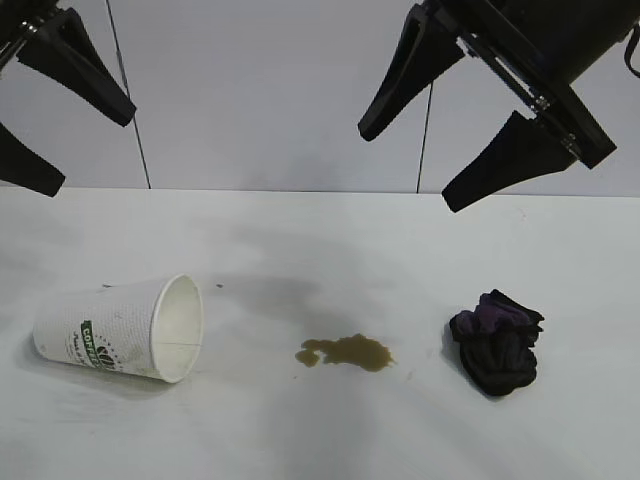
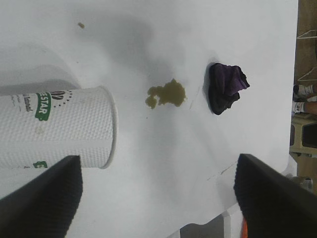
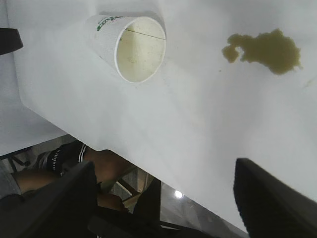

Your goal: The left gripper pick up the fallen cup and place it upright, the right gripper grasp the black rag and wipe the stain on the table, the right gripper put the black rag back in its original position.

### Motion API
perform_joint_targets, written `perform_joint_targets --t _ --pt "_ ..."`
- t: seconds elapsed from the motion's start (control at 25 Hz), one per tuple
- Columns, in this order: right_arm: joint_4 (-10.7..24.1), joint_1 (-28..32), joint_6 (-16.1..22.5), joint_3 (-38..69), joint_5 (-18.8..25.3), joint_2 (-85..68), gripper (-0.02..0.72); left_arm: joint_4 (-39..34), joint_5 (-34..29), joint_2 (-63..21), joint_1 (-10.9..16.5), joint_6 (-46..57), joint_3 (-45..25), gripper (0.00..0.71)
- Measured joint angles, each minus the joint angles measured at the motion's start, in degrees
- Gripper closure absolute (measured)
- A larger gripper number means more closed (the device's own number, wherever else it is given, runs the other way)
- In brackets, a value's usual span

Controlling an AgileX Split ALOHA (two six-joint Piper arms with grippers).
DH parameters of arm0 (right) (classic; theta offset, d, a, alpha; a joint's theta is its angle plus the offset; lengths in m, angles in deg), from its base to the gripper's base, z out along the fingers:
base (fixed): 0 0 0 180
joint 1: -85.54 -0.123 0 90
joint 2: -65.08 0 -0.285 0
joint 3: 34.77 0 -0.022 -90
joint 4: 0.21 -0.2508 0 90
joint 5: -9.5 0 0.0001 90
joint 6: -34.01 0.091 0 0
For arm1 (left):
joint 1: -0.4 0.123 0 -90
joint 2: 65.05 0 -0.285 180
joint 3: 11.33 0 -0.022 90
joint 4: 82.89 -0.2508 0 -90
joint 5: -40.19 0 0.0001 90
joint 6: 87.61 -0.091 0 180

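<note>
The white paper cup [image 1: 120, 328] with a green logo lies on its side at the front left of the white table [image 1: 320, 230], mouth facing right. It also shows in the left wrist view [image 2: 54, 126] and the right wrist view [image 3: 131, 45]. The brown stain [image 1: 346, 352] sits mid-table, also in the left wrist view [image 2: 167, 93] and the right wrist view [image 3: 265, 49]. The black rag [image 1: 497, 340] with a purple patch lies to the stain's right, also in the left wrist view [image 2: 226, 87]. My left gripper [image 1: 55, 145] hangs open high above the cup. My right gripper [image 1: 415, 165] hangs open high above the stain and rag.
A grey panelled wall [image 1: 270, 90] stands behind the table. The table's edge [image 3: 148, 168] shows in the right wrist view, with a seated person's legs [image 3: 64, 163] below it. A small brown speck [image 2: 80, 25] lies on the table beyond the cup.
</note>
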Motion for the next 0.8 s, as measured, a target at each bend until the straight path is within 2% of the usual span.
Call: perform_joint_targets --t 0.64,0.8 --pt "0.0 0.0 -0.1 0.0 0.0 0.0 0.168 0.0 0.0 0.0 0.0 0.0 0.0 0.106" --pt "0.0 0.0 -0.1 0.0 -0.1 0.0 0.168 0.0 1.8 0.0 0.0 0.0 0.0 0.106"
